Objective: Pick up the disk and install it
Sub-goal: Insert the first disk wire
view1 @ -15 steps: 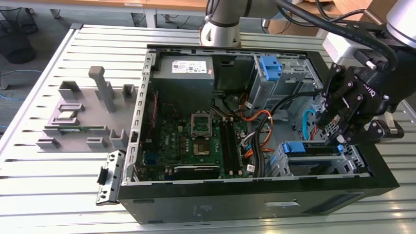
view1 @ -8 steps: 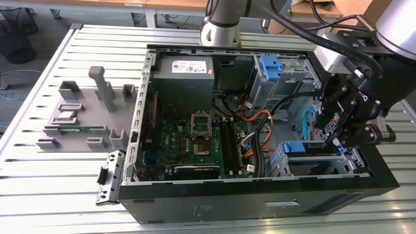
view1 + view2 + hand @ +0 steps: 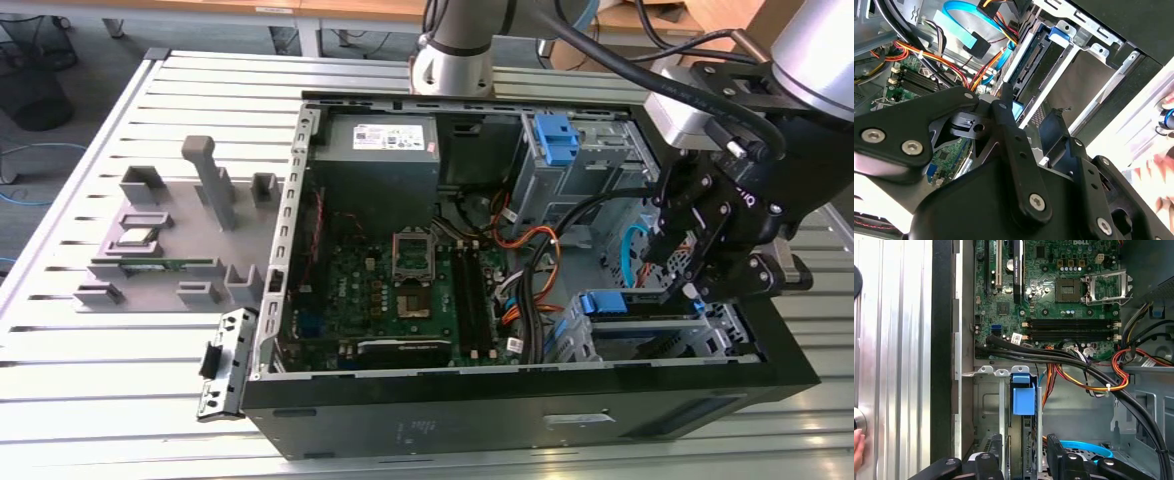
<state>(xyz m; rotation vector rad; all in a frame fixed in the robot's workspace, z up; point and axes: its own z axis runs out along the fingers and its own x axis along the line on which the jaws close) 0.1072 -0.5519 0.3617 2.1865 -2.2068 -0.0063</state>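
One gripper [image 3: 1024, 460] hangs over the drive cage [image 3: 985, 405], astride the disk [image 3: 1023, 395] (clamped or loose, I cannot tell), which stands edge-on in a slot; beyond lies the motherboard [image 3: 1054, 290] of the open computer case [image 3: 534, 420] on the bench [image 3: 80, 360].

Bright even light — white glare on the slatted table [image 3: 134, 400], shade inside the computer case [image 3: 534, 415].
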